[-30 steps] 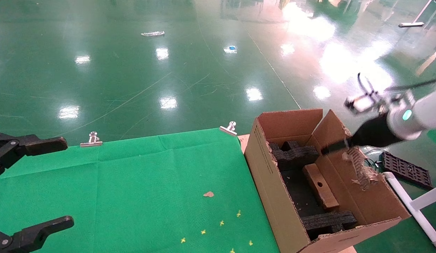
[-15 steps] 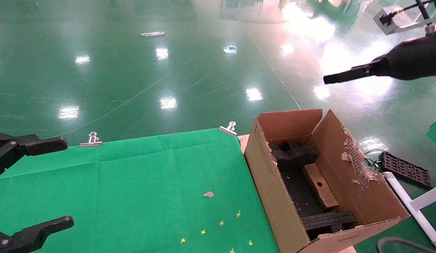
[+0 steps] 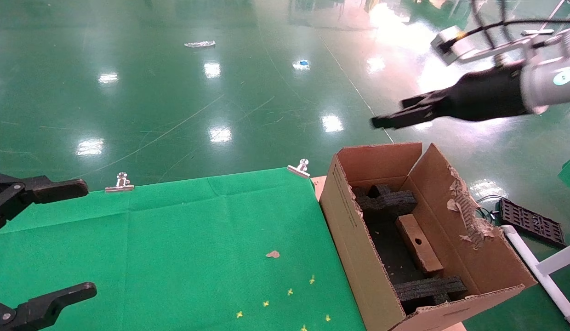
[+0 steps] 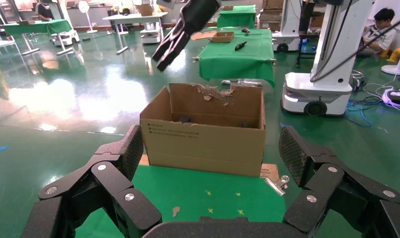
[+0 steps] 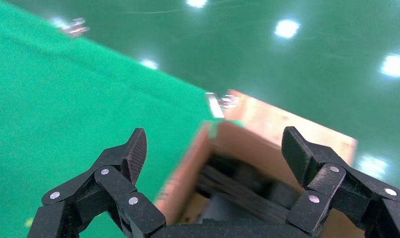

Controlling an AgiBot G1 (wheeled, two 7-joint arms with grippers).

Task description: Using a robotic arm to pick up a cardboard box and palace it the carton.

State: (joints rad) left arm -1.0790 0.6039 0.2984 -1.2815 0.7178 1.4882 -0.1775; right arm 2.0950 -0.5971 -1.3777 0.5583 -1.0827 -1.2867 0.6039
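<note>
The small box (image 3: 418, 243) lies inside the carton (image 3: 358, 243), between two black foam blocks. The right gripper (image 3: 395, 117) hangs in the air above the carton — fingers wide apart, holding nothing. The left gripper (image 3: 46, 239) waits over the green cloth (image 3: 174, 239), wide open too.

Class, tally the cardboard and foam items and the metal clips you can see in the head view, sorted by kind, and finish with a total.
Large carton: 1
Small cardboard box, lying inside the carton: 1
Black foam inserts, far and near: 2
Metal clips on the green cloth's far edge: 2
Total: 6
</note>
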